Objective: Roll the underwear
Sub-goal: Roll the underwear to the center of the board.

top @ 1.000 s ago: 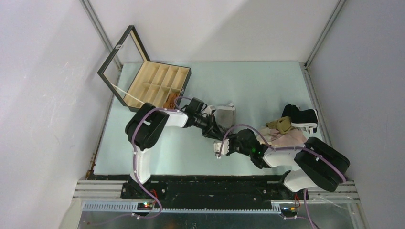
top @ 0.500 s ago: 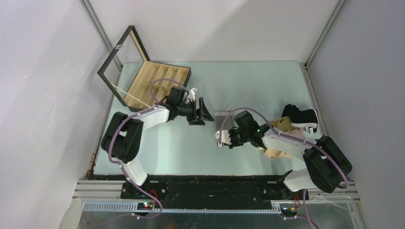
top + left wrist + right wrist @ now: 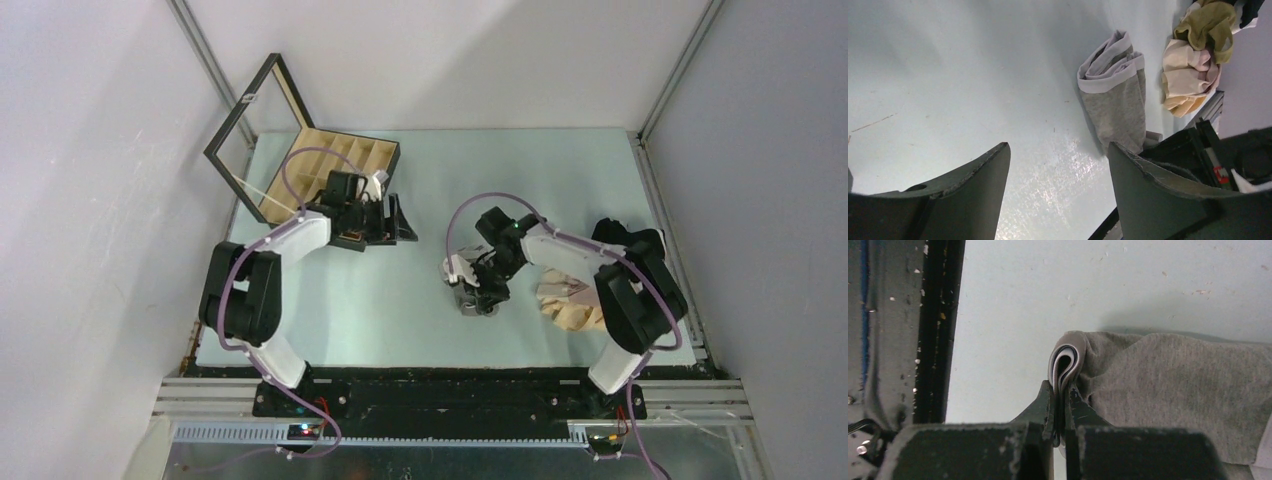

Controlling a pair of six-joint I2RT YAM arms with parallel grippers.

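Grey underwear (image 3: 466, 303) lies folded into a long strip on the table (image 3: 540, 170), near the middle and a little toward the near edge. The right gripper (image 3: 1062, 390) is pinched tight on one folded end of it, with the grey fabric layers bulging up between the jaws. From above, that gripper and its wrist cover most of the garment, so its outline is hard to make out there. In the left wrist view one end of the grey strip disappears behind the right arm.

The left gripper (image 3: 1058, 150) hangs well apart from it, just beside the wooden compartment box (image 3: 345, 160), with its jaws spread wide and nothing between them. The left arm hides part of the box's near compartments.

A crumpled heap of beige and pale pink underwear (image 3: 565, 300) lies toward the table's right side, partly under the right arm. A black garment with white trim (image 3: 645, 240) beyond it is mostly hidden by that arm.

The table is a pale blue-green sheet, scuffed and speckled, with a black rail (image 3: 943, 315) along its near edge. Plain grey-white walls with metal frame posts enclose it.
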